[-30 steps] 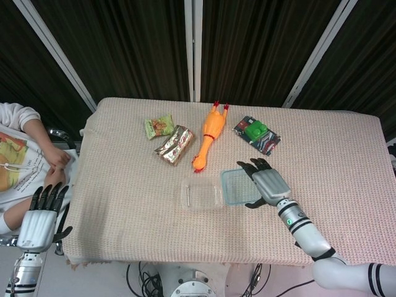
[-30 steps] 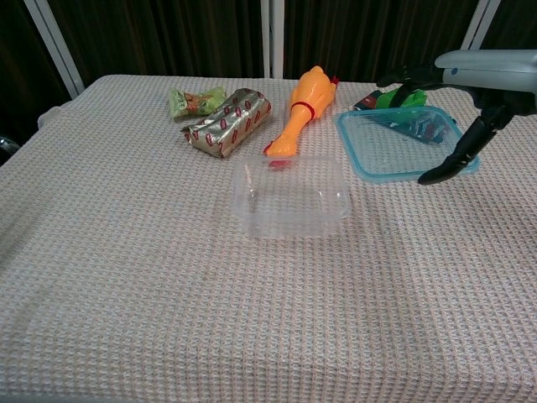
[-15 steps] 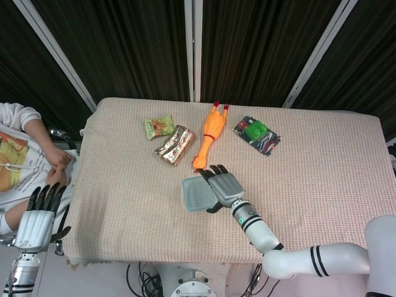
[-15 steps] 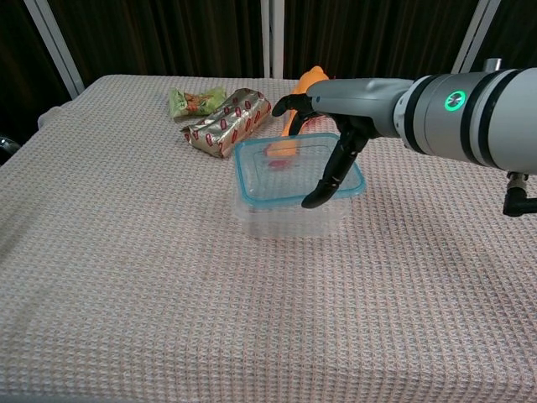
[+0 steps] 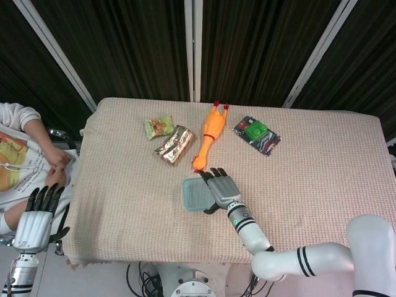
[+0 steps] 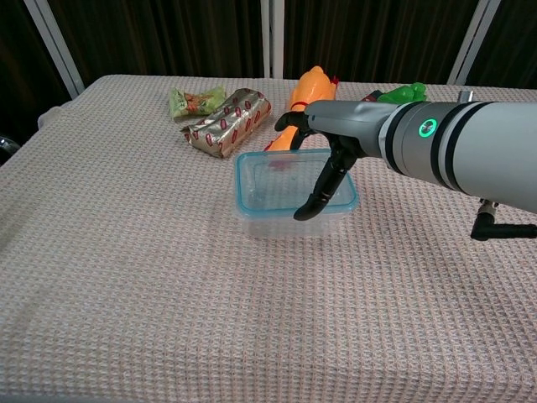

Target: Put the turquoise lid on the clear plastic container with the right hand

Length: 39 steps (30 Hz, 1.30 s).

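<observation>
Off the counter's point(image 5: 124, 223) left edge, the left hand point(image 5: 38, 213) hangs with its fingers apart, holding nothing. Taking the container point(image 6: 289, 220) as the mark: up and to its left lie a green snack packet point(image 6: 195, 101) and, nearer, a silver and red wrapper point(image 6: 229, 122); the print on both is too small to read. The lid point(image 6: 260, 186) sits on top of the container, its turquoise rim lined up with the clear walls. Just behind the container lies a rubber chicken point(image 6: 300, 105). The right hand point(image 6: 327, 155) is over the lid's right side, fingers point(image 5: 215, 173) at the far rim and thumb curled down at the near rim, gripping it. Further right and behind, a green toy point(image 5: 256, 130) rests on a dark packet point(image 5: 267, 145).
</observation>
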Each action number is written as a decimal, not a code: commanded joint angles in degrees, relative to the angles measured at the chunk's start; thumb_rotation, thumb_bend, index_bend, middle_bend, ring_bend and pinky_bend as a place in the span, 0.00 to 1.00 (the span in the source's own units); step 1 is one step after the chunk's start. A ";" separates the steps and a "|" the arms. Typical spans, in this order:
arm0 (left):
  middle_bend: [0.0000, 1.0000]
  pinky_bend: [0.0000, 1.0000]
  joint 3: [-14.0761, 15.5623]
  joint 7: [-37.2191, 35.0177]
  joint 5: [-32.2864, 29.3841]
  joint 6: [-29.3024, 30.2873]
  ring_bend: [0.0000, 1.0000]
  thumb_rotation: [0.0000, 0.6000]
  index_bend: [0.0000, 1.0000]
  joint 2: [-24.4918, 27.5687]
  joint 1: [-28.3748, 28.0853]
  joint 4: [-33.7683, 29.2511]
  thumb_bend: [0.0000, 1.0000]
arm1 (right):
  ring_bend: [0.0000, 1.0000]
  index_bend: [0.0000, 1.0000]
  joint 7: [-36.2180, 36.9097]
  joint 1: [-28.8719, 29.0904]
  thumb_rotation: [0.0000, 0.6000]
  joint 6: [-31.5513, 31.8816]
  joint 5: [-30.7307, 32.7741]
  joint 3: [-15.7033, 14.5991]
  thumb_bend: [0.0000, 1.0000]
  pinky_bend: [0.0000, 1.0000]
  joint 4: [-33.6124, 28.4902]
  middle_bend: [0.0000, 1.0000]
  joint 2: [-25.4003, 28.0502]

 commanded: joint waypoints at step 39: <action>0.02 0.00 0.00 -3.12 -0.20 -0.63 0.00 1.00 0.06 -0.76 -0.22 2.91 0.04 | 0.00 0.00 -1.18 -0.25 1.00 5.44 1.60 1.09 0.05 0.00 2.10 0.29 -5.50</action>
